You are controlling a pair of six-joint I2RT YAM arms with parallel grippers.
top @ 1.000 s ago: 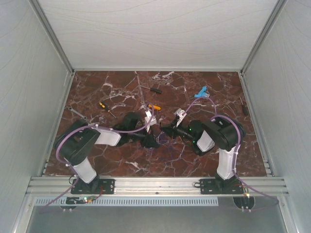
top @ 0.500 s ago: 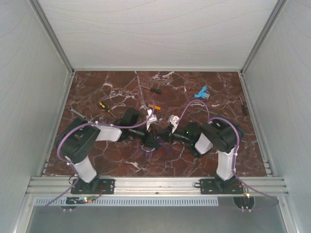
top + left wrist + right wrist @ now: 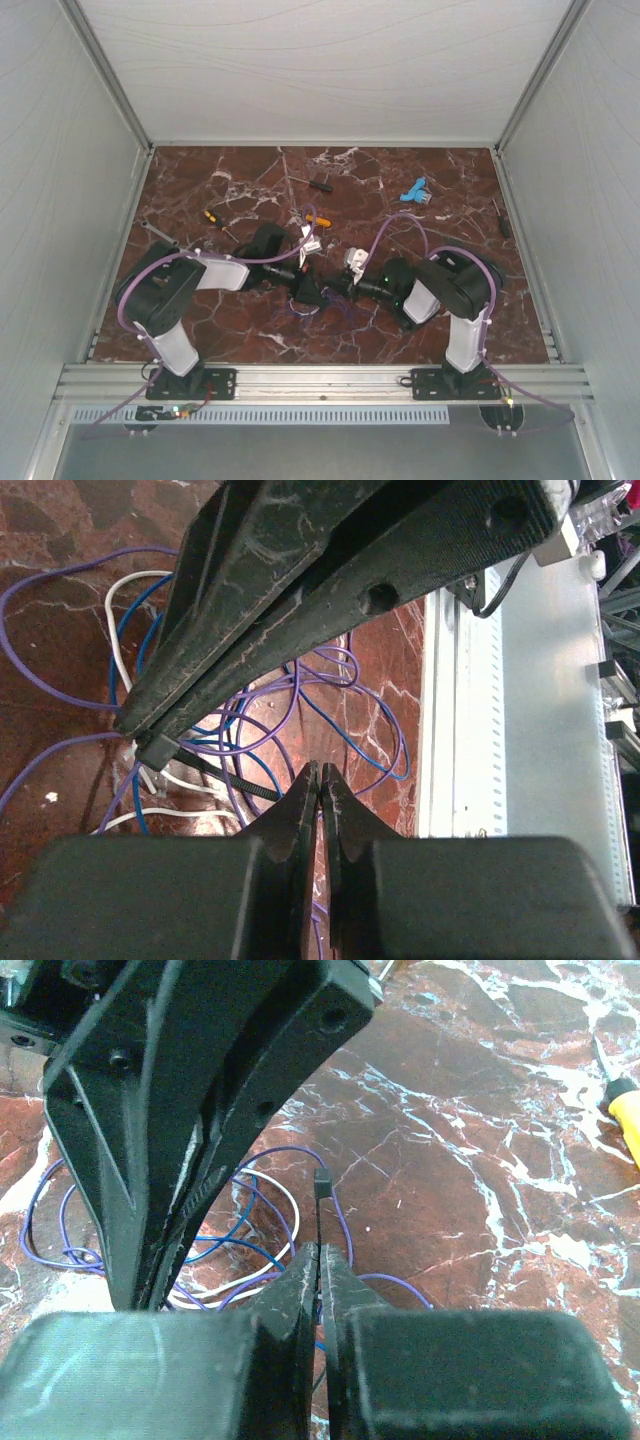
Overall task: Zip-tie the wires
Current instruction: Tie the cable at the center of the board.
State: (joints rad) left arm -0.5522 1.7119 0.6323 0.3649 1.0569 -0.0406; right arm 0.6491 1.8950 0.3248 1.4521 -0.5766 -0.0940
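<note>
The bench (image 3: 200, 190) is a glossy slab of red-brown stone veined with white. Low over its near middle, two matte black, scuffed, wedge-shaped end effectors meet tip to tip. The left end effector (image 3: 320, 780) is pressed closed. The right end effector (image 3: 318, 1255) is also closed, pinching a thin black zip tie (image 3: 322, 1188) whose small square head stands just above the tips. The wires (image 3: 345, 670) lie on the bench under both tips: hair-thin purple, blue and white loops. From above, the arms hide them only partly. Whether the left tips pinch the strap's far end is hard to make out.
</note>
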